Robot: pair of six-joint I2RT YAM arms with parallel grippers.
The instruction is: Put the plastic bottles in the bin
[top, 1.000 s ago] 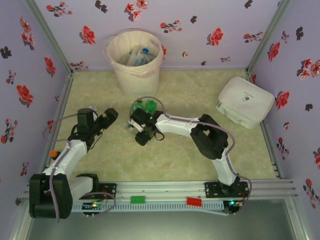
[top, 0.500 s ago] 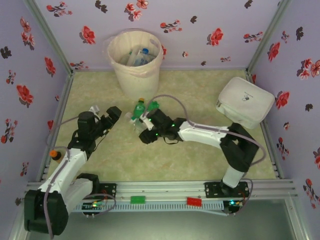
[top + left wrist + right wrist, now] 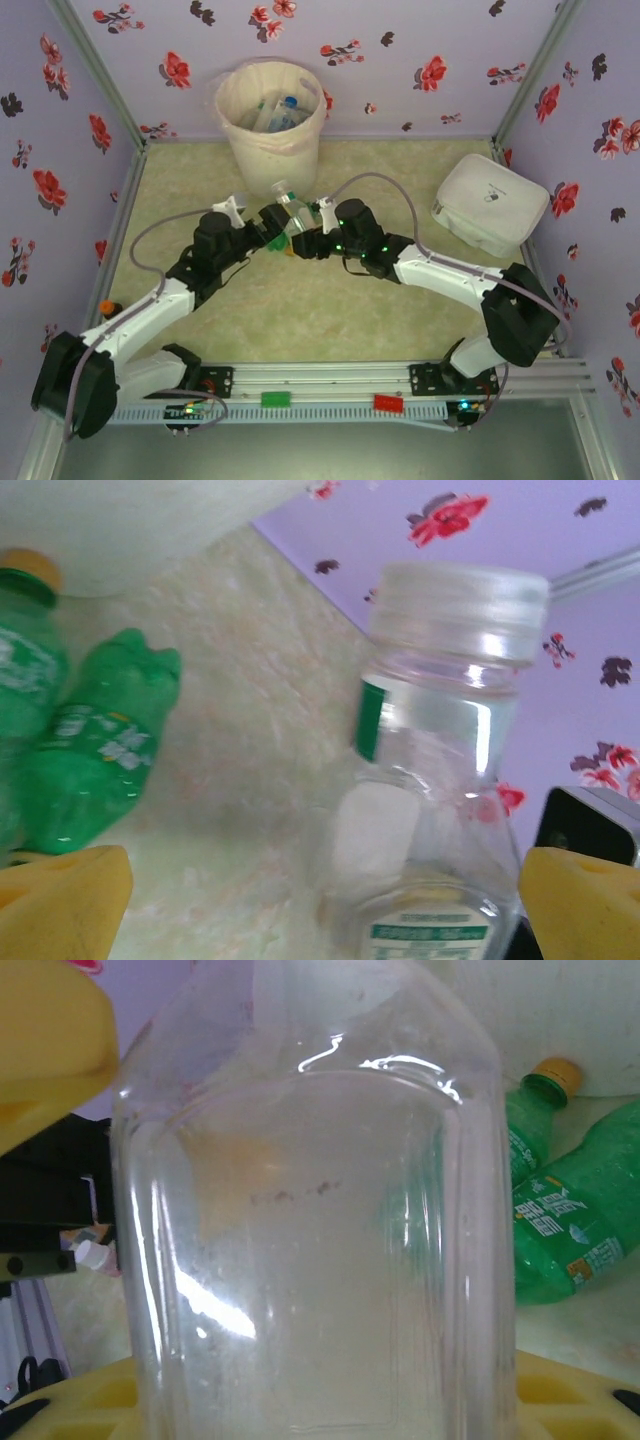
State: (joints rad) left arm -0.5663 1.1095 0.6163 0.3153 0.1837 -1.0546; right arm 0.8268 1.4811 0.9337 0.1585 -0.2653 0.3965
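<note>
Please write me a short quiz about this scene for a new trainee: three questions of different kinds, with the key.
1. True or false: the left gripper is open.
2. The right gripper grips: A) a cup, B) the clear bottle with a white cap, C) nothing.
3. Fill in: two green bottles lie on the ___ near the bin.
Key: 1 true; 2 B; 3 table.

White arms [image 3: 440, 275], black joints [image 3: 520, 320], yellow hand pads [image 3: 60, 890]

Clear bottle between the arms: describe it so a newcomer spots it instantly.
Find the tall cream bin at the table's far side. Just in front of it, the right tool grips the clear bottle. Unlike the green bottles nearby, it is see-through with a white cap.
</note>
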